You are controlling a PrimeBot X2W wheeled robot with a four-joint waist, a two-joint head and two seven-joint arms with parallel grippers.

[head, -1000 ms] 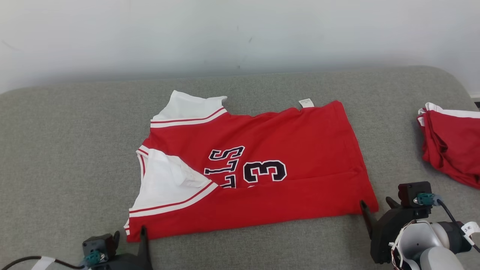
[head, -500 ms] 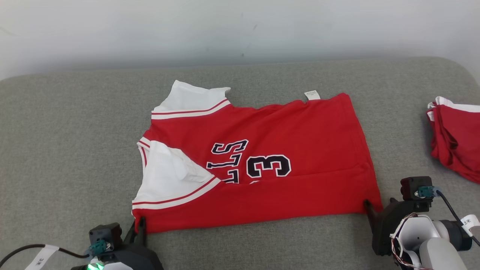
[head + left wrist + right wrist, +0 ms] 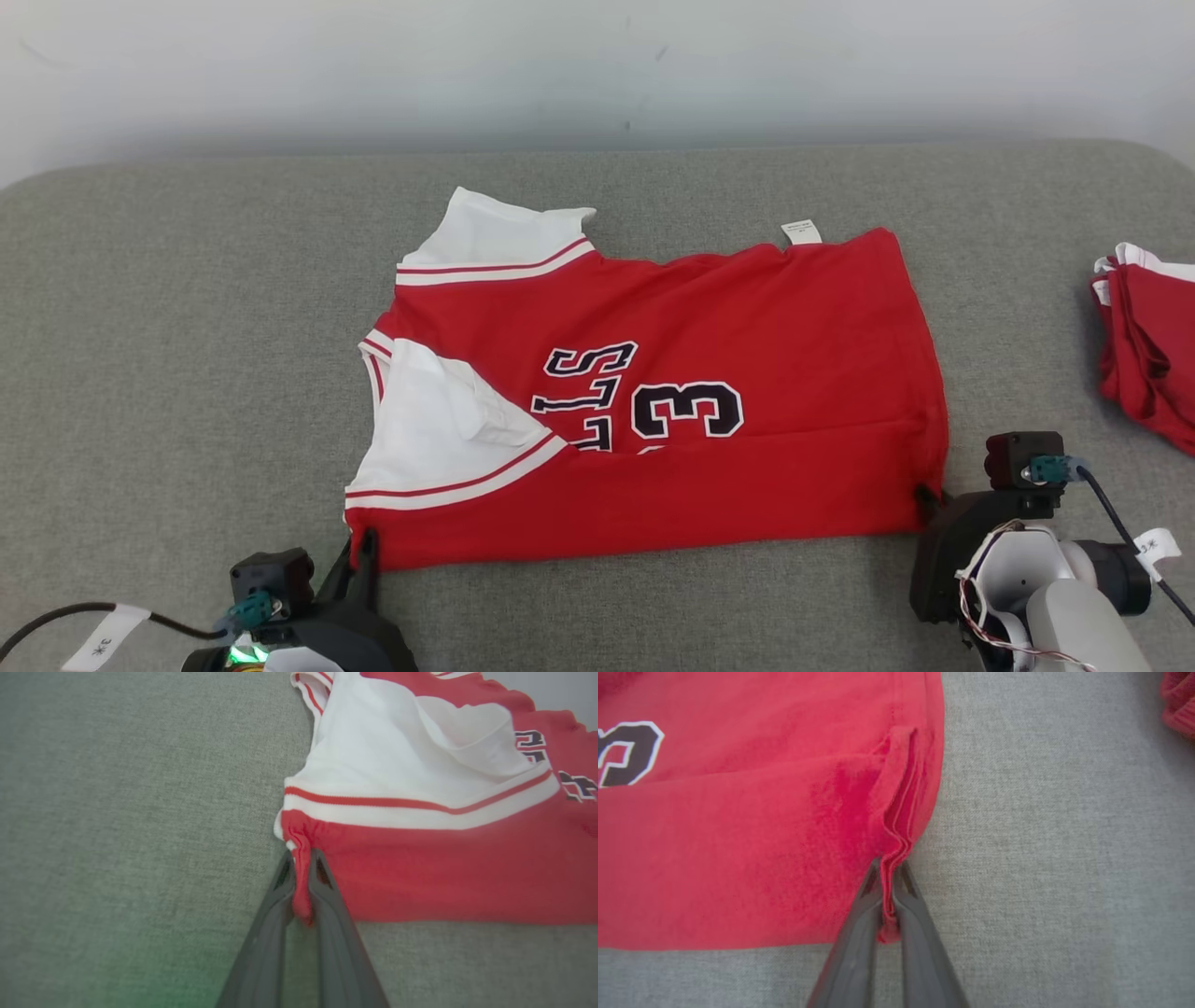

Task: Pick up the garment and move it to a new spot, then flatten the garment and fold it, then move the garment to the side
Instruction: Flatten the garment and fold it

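Note:
The garment (image 3: 709, 373) is a red jersey with white sleeves and a dark "3", lying partly folded in the middle of the grey cushion (image 3: 187, 327). My left gripper (image 3: 362, 546) is shut on its near left corner; the left wrist view shows the garment (image 3: 420, 868) with red cloth bunched between the left gripper (image 3: 302, 858) fingers. My right gripper (image 3: 927, 495) is shut on the near right corner. In the right wrist view the garment (image 3: 738, 835) has its layered hem pinched by the right gripper (image 3: 888, 865).
A second red and white cloth pile (image 3: 1153, 345) lies at the right edge of the cushion, also seen as a red cloth pile (image 3: 1178, 700) in the right wrist view. A pale wall (image 3: 597, 65) runs behind the cushion.
Both grippers went from open to shut on the jersey's near corners, the left first, then the right. The camera shifted, so the whole scene slid slightly right and up.

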